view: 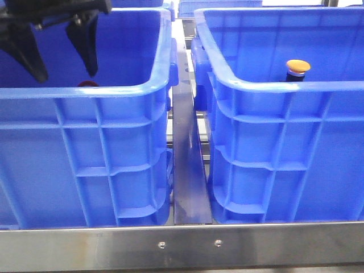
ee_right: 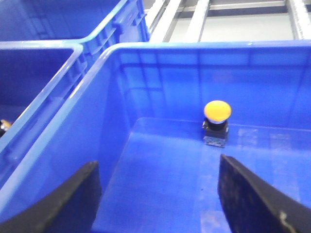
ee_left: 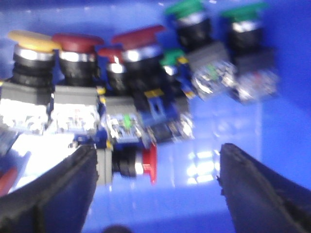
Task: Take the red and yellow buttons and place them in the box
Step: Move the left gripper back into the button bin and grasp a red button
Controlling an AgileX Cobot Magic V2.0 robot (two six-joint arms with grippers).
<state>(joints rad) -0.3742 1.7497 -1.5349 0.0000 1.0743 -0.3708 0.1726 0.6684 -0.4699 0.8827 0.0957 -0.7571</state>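
hovering spread and empty at ten o'clock, the left end effector (view: pixel 57 51) seeks a red button (ee_left: pixel 77 43) — the yellow button (view: pixel 297 68) already sits in the box (view: pixel 284 85).

Two crates side by side, left crate (view: pixel 85 131), right crate (view: pixel 284 142). One button (view: pixel 297 69) upright in the right. Several buttons (ee_left: pixel 97 87) clustered in the left.

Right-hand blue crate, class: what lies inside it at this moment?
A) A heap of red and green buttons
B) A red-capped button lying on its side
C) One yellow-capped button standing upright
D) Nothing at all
C: the right wrist view shows a lone yellow button standing upright on the floor of the right crate, and the front view shows its cap above the rim.
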